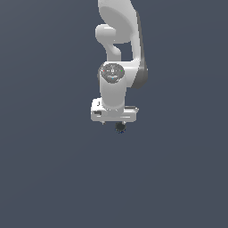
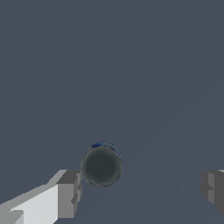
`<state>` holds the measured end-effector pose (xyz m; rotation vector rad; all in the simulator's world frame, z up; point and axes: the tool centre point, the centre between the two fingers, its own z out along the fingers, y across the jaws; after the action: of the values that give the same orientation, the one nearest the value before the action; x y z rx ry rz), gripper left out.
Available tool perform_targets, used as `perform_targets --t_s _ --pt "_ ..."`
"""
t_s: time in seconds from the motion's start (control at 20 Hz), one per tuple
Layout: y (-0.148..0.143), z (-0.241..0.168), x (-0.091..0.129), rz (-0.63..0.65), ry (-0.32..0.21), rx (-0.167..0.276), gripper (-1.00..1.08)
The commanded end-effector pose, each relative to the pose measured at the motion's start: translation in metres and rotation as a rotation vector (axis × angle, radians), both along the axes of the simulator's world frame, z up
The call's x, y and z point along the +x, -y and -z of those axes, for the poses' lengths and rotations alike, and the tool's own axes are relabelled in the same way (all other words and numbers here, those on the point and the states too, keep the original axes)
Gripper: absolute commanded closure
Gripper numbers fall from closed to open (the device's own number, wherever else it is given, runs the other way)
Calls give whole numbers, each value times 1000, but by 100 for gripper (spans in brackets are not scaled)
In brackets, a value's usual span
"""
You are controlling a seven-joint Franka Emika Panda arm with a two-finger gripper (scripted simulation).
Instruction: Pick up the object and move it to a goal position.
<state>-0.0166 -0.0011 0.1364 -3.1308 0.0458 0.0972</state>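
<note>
The object [image 2: 101, 165] is a small round dark grey-black lump with a faint blue rim. In the wrist view it lies between my two fingers, much closer to one finger [image 2: 68, 192] than to the other [image 2: 213, 188], touching neither. My gripper [image 2: 140, 192] is open and empty. In the exterior view the object [image 1: 120, 128] shows as a tiny dark lump just under the white gripper bar [image 1: 114, 113]; just the ends of the fingertips show there below the bar.
A flat dark grey-blue surface [image 1: 53, 169] fills both views. The white arm [image 1: 120, 40] rises above the hand in the exterior view.
</note>
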Motion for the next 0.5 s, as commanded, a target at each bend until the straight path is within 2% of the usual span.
perform_targets --t_s 0.0,0.45 --pt "0 0 0 0 0 0 -92" --pt "16 -9 12 -9 28 -14 -92"
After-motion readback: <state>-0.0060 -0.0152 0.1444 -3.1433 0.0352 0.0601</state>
